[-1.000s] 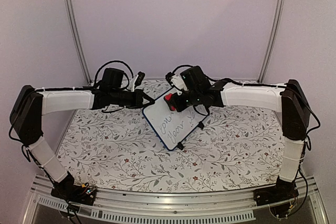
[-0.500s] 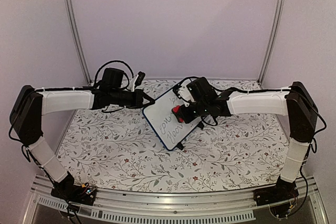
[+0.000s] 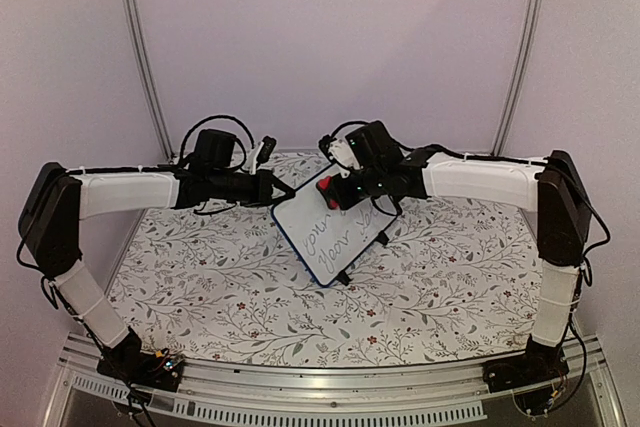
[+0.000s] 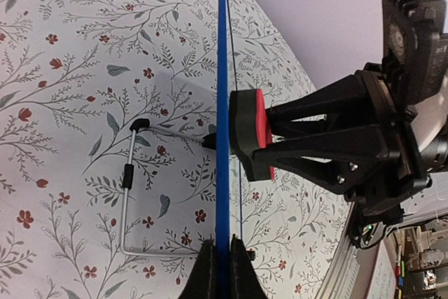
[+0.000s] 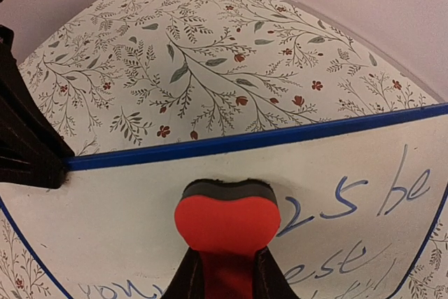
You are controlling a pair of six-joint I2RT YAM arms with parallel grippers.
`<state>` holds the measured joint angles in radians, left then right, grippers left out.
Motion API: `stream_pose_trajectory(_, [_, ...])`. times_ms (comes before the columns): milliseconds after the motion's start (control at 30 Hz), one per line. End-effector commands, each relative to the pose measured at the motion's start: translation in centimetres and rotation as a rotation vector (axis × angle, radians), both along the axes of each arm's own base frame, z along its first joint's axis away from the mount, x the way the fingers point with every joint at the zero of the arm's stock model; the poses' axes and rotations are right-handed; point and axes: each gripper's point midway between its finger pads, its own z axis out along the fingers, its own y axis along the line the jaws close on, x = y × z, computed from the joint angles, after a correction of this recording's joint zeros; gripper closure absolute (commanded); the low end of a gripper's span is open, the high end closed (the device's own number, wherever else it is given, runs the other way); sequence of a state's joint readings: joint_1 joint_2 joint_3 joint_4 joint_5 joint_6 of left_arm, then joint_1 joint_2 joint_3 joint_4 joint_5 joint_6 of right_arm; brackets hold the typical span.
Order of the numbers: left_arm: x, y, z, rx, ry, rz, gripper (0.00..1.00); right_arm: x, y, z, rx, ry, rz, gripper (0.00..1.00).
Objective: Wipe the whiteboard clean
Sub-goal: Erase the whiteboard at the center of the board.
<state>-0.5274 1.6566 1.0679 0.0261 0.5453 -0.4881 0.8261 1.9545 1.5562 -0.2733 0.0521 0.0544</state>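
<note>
The whiteboard [image 3: 332, 226] stands tilted on the floral table, with blue handwriting on its face [image 5: 364, 173] and a blue frame seen edge-on in the left wrist view [image 4: 222, 103]. My left gripper [image 3: 270, 188] is shut on the board's upper left edge [image 4: 222, 271]. My right gripper [image 3: 335, 192] is shut on the red eraser [image 5: 227, 220], whose dark felt side presses against the board near its top edge. The eraser also shows in the top view [image 3: 326, 189] and the left wrist view [image 4: 257, 134]. The area right beside the eraser still has handwriting.
The board's wire stand [image 4: 129, 194] rests on the floral table cloth [image 3: 220, 287] behind the board. Metal rails [image 3: 140, 47] and the back wall bound the far side. The table's front rail [image 3: 320, 387] lies near the arm bases.
My right gripper with the eraser has slid from the board's middle back up and left toward its top edge. The left arm and the board have not moved.
</note>
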Motion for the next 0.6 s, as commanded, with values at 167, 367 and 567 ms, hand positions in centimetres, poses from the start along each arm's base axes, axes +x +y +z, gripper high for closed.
stream_pose_trajectory(167, [-0.6,-0.6,1.3,-0.032,-0.022,-0.032,1.0,-1.4,-2.0,-5.6,-0.081,0.086,-0.007,0.95])
stream_pose_trajectory(367, [-0.6,-0.6,1.3,-0.031,-0.022,-0.031,1.0,-3.3,-4.0,-6.9,-0.088,0.117,-0.019,0.95])
stream_pose_trajectory(567, [-0.5,-0.6,1.0,-0.029,-0.019,-0.03,1.0,-2.6,-3.6,-5.5,-0.071,0.09,-0.026,0.95])
